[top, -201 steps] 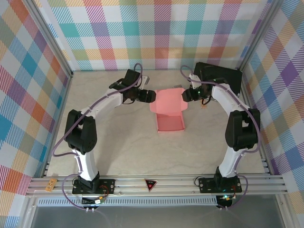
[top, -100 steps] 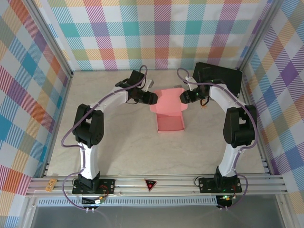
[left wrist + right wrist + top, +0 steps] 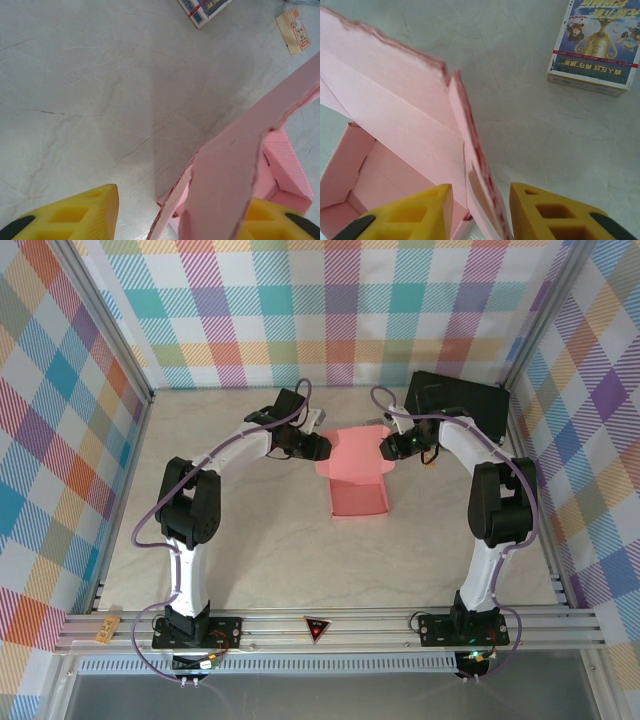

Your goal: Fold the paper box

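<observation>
Grippers: I am counting two, the left gripper point(image 3: 322, 446) and the right gripper point(image 3: 385, 447).
Paper box point(image 3: 357, 472): I am counting one.
Black case point(image 3: 462, 402): I am counting one.

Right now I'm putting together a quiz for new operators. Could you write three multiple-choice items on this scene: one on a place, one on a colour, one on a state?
1. Where on the table is the black case?
A. back right corner
B. front left corner
C. under the box

2. What colour is the paper box?
A. white
B. blue
C. salmon pink

3. How does the right gripper stand?
A. shut on a printed pack
B. open, with a box flap between its fingers
C. shut and empty

Key:
1 A: the top view shows it at the far right, by the walls.
2 C: it is pink in every view.
3 B: the right wrist view shows the yellow fingers apart with the flap edge between them.
</observation>
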`<state>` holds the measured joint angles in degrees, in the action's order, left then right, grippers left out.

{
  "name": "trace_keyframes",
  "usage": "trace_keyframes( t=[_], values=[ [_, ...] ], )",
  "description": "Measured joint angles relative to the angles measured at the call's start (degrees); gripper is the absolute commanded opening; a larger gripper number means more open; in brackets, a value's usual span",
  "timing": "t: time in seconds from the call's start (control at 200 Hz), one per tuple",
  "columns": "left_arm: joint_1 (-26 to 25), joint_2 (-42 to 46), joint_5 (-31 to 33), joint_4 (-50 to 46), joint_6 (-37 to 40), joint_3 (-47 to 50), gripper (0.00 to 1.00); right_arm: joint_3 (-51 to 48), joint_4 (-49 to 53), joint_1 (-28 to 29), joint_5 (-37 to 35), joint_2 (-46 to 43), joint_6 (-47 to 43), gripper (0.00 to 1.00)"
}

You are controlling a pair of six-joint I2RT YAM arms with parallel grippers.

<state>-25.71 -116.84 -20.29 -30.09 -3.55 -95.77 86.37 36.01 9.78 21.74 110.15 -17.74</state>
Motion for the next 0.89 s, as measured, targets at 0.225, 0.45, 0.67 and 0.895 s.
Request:
trace_keyframes(
  t=[0.225,0.45,0.67,0.895],
  values=[
    [0.0,-0.35,-1.18,0.02,-0.07,-0.96,0.36,0.02,0.44,-0.04,-0.46,0.0,-0.59,0.29],
    [0.0,-0.87,-1.77,-0.22,-0.07,-1.86,0.32,0.02,1.18,-0.02,-1.2,0.0,-0.81,0.26],
    [0.0,-0.87,-1.73,-1.51,-0.02,-2.45,0.31,0.13,1.2,-0.02,-1.33,0.0,-0.81,0.26],
    [0.0,-0.87,-1.73,-3.02,0.09,-2.75,0.23,0.44,1.36,-0.02,-1.36,0.0,-0.92,0.19]
  ],
)
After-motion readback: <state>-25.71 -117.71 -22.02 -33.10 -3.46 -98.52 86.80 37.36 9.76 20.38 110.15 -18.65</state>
